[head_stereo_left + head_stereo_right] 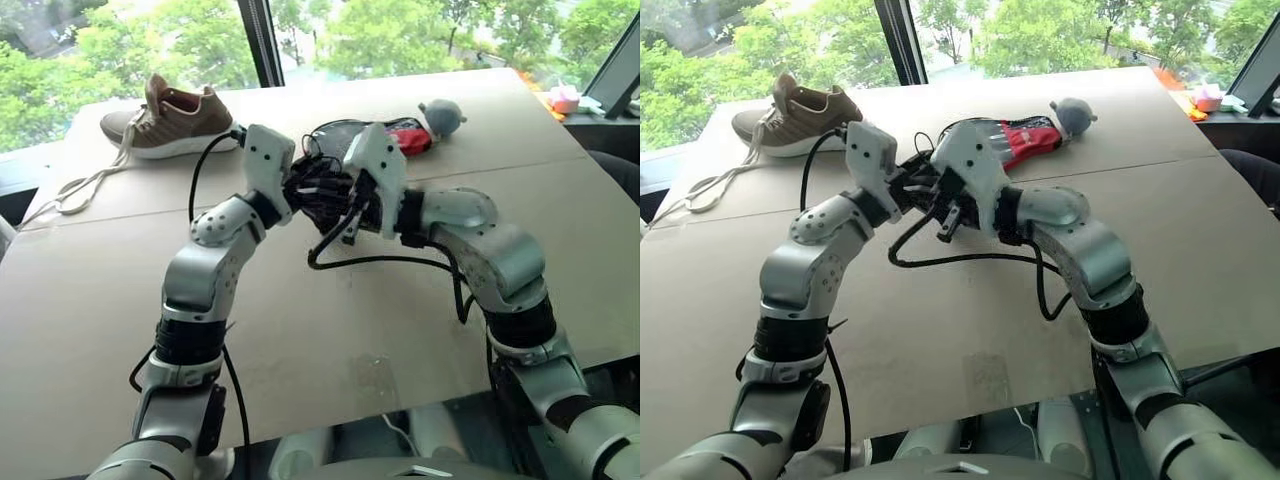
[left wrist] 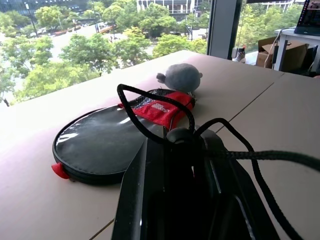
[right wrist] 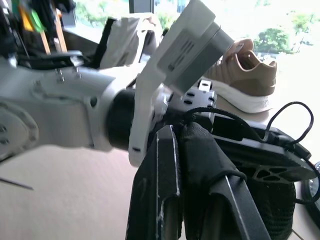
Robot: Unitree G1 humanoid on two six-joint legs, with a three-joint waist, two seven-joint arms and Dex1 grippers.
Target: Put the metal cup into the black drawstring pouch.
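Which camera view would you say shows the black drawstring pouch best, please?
The right wrist view: the black drawstring pouch sits close up, pinched between the right tool's fingers, cord looping out. The left wrist view shows mainly its cord and toggle; in the head views it is a dark bundle between the two tools.

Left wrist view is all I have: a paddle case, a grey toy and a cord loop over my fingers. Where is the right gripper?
Observer: The right gripper meets the left gripper above the table, with the black drawstring pouch between them.
Operator: Is the right one gripping it?
Observer: Yes, the right wrist view shows black fabric pinched between its fingers.
Operator: Anything else on the table?
Observer: A brown shoe lies at the far left, its laces trailing toward the edge.
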